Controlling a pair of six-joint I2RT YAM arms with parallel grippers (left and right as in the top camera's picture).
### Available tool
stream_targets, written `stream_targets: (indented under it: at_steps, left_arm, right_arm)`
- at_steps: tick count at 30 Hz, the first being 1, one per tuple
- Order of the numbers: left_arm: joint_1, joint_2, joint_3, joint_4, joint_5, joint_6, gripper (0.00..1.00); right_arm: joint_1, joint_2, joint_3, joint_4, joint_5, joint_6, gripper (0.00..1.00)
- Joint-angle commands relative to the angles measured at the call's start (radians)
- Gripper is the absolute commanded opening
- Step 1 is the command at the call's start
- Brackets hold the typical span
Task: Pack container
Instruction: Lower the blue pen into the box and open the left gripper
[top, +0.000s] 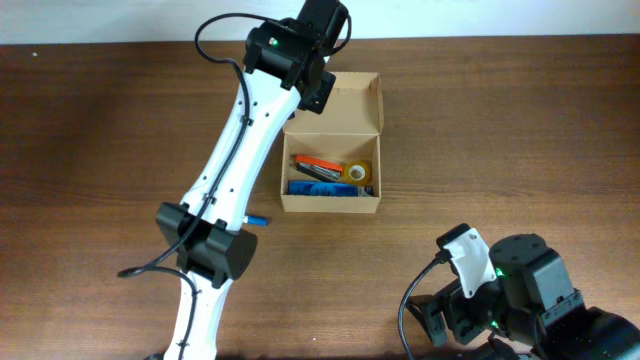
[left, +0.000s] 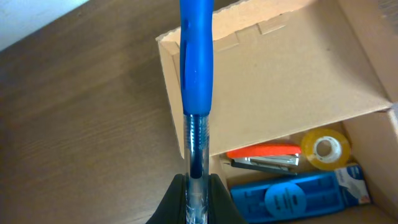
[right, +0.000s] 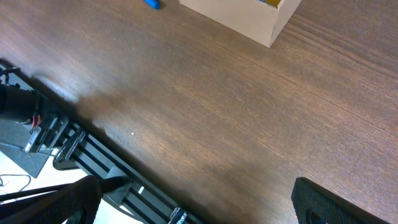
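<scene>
Left claw (left: 196, 200) pinches a blue pen (left: 196, 74) over the open box (top: 330, 203) on the counter (top: 520, 120); right claw (right: 196, 202) hangs spread. Cardboard should be light, stiff, prone to sliding: take the flap (left: 280, 81) by its free edge.

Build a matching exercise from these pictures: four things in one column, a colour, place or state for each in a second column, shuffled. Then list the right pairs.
Column A
1. pen
2. stapler
3. tape roll
4. flat case

Column B
a. orange top, inside the container
b. blue, lying along the container's front wall
c. gripped in the left hand
d. yellow ring, inside the container

Pairs: 1-c, 2-a, 3-d, 4-b
</scene>
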Motion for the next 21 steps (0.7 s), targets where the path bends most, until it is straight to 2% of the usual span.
stream_targets:
  at_steps: [1,4,8,13,21]
  left_arm:
    - [0.006,-0.138,-0.034,0.009,0.034,0.042,0.02]
    - [0.006,-0.243,-0.209,0.081,0.091,0.113,0.02]
    - [0.011,-0.417,-0.537,0.252,0.137,0.172,0.02]
    - [0.011,-0.447,-0.678,0.271,0.379,0.485,0.02]
    - [0.01,-0.441,-0.912,0.389,0.384,0.797,0.02]
  right_arm:
    - [0.005,-0.003,0.013,0.002,0.002,0.0,0.99]
    - [0.005,-0.004,0.013,0.002,0.002,0.0,0.99]
    - [0.005,-0.004,0.013,0.002,0.002,0.0,0.99]
    - [0.005,-0.004,0.013,0.002,0.002,0.0,0.99]
    - [0.005,-0.003,0.013,0.002,0.013,0.0,0.99]
